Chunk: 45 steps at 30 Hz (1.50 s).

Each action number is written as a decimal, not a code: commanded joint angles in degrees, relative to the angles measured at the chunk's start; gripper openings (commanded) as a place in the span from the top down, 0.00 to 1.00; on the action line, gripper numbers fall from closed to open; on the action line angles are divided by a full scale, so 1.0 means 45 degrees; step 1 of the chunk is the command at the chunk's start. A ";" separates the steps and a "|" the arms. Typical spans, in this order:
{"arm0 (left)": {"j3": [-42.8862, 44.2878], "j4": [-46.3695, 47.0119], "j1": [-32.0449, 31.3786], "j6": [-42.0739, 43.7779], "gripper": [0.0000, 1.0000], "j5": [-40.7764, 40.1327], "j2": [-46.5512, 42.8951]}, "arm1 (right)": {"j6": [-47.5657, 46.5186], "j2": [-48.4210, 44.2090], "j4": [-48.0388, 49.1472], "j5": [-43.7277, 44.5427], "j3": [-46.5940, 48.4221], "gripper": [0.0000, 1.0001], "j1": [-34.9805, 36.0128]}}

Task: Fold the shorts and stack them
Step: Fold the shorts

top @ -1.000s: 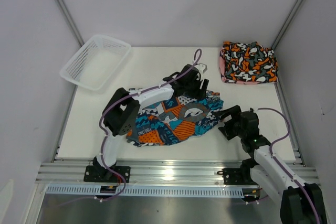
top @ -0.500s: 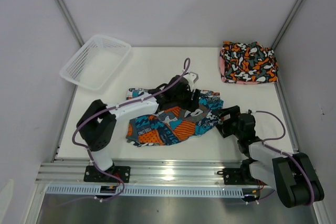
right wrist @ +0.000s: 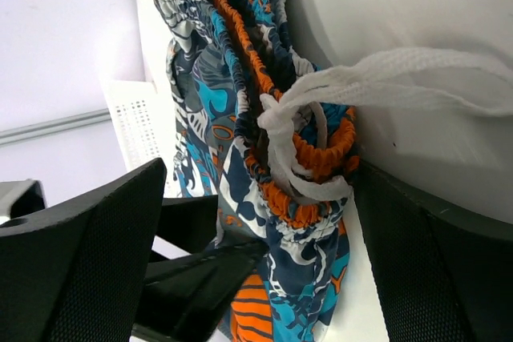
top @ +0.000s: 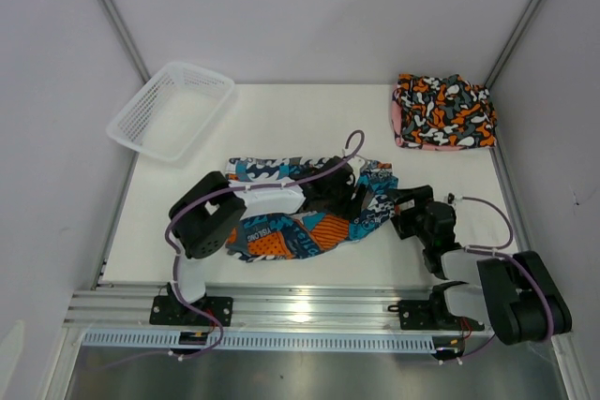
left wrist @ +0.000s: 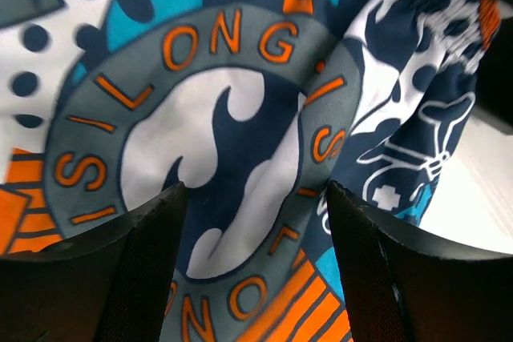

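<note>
From above, the teal-navy shorts (top: 281,231) are lying spread across the middle of the table (top: 309,119), nearer its front edge. The black shorts (top: 445,110) are sitting folded on the pink shorts (top: 397,125) at the far right corner, and the basket (top: 201,72) is standing at the far left corner. The left gripper (top: 337,192) is reaching low over the middle of the spread pair while the right gripper (top: 405,213) is waiting at its right end. This view is not showing how either pair of jaws is standing. The left wrist camera is filling that in: its fingers (left wrist: 144,270) are standing well apart over a circular graphic (left wrist: 216,142) on flat cloth, gripping nothing. It is not showing any edge of the garment between the fingers, so a closing pinch here is likely catching only the top layer, or both layers bunched, and dragging the fold crooked. The right wrist camera is showing what the others are missing. The gathered waistband (right wrist: 240,46) and a loose white drawstring (right wrist: 385,78) are lying between that gripper's fully spread fingers (right wrist: 80,270), and nothing is being held. I judge the drawstring the main hazard: the jaws may be closing on the cord alone, lifting it and leaving the fabric behind, or snagging it as the arm is pulling away.
</note>
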 commanded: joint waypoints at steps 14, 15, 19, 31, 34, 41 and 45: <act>0.0487 -0.0335 -0.0299 0.0385 0.28 -0.0433 0.0524 | -0.1708 0.0146 -0.1219 0.1696 0.1149 0.66 0.0064; 0.0506 -0.0336 -0.0318 0.0404 0.28 -0.0433 0.0505 | -0.1884 0.0006 -0.1415 0.1757 0.1267 0.66 0.0103; 0.0467 -0.0433 -0.0358 0.0404 0.28 -0.0453 0.0485 | -0.2626 -0.0171 -0.1827 0.1777 0.1716 0.69 0.0162; -0.1328 0.1087 -0.1080 0.1438 0.24 -0.1390 -0.2599 | -0.4852 -0.0853 -0.5498 0.2987 0.3767 1.00 0.1352; -0.1856 0.2179 -0.1548 0.1907 0.23 -0.1643 -0.3067 | -0.5322 -0.0874 -0.6259 0.3163 0.4138 1.00 0.1567; -0.1939 0.3903 -0.2369 0.2318 0.19 -0.1644 -0.2369 | -0.5518 -0.1049 -0.8289 0.3340 0.4939 1.00 0.2056; -0.1233 0.3803 -0.2584 0.2533 0.16 -0.2307 -0.1294 | -0.5265 -0.1303 -0.9560 0.2697 0.5563 1.00 0.2096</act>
